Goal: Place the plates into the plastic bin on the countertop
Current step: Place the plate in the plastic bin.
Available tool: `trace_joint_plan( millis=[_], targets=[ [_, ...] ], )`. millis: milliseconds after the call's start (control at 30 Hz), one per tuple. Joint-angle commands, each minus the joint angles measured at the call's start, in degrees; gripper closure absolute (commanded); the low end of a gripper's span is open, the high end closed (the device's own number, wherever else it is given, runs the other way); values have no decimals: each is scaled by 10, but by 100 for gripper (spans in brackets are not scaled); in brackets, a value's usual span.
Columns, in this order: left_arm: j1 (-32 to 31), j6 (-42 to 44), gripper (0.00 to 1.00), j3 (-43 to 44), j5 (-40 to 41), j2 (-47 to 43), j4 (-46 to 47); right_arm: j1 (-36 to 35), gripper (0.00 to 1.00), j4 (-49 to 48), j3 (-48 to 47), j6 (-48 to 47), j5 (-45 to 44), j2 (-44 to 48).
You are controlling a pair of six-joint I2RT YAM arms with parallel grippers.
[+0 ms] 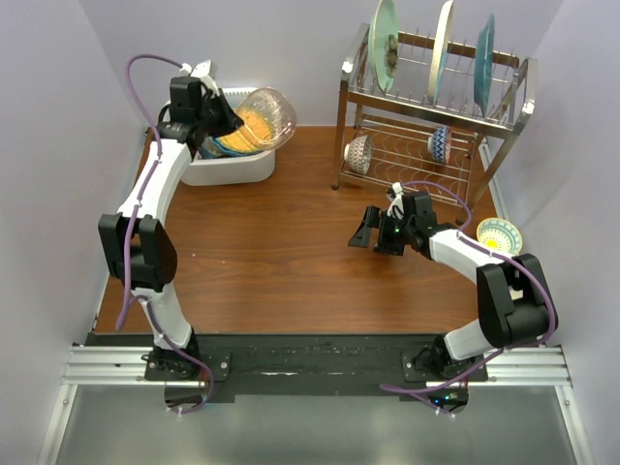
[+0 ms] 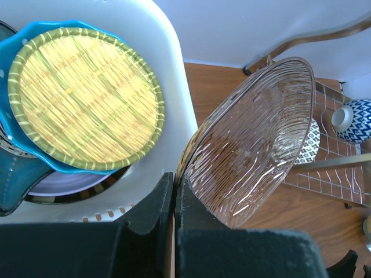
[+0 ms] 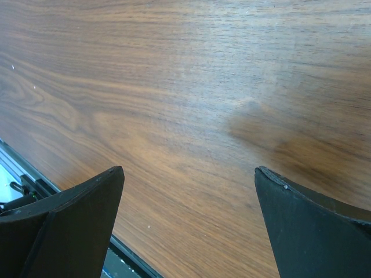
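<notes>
My left gripper (image 2: 174,176) is shut on the rim of a clear ribbed glass plate (image 2: 255,139), which hangs tilted over the right edge of the white plastic bin (image 2: 174,87). Inside the bin a yellow woven plate with a green rim (image 2: 84,95) lies on a blue plate (image 2: 23,133), with other plates beneath. From above, the left gripper (image 1: 228,116) and the glass plate (image 1: 263,114) are over the bin (image 1: 232,172) at the back left. My right gripper (image 1: 373,232) stands open and empty over the countertop (image 3: 174,87).
A steel wire dish rack (image 1: 504,116) stands at the back right with three plates upright in its top tier (image 1: 384,44) and two patterned bowls (image 1: 359,153) below. A small yellow-patterned bowl (image 1: 499,235) sits at the right edge, beside the right arm.
</notes>
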State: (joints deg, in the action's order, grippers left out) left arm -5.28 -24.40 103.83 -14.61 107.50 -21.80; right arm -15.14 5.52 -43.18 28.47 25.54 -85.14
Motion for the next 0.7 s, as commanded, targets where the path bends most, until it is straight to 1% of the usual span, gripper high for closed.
trace_joint_plan(
  millis=[0,467,633,667],
  targets=[
    [14,1,100,49,-9,22,1,-2,1,-9,-9,-4,14,-6],
    [49,-15,100,120,3,111,-10,-2,1,-11,-3,-5,14,-5],
    [53,-18,100,125,14,126,-3,-2,1,-9,-2,-7,14,-5],
    [68,-24,100,125,16,127,1,-2,1,-9,-2,-8,14,-4]
  ],
)
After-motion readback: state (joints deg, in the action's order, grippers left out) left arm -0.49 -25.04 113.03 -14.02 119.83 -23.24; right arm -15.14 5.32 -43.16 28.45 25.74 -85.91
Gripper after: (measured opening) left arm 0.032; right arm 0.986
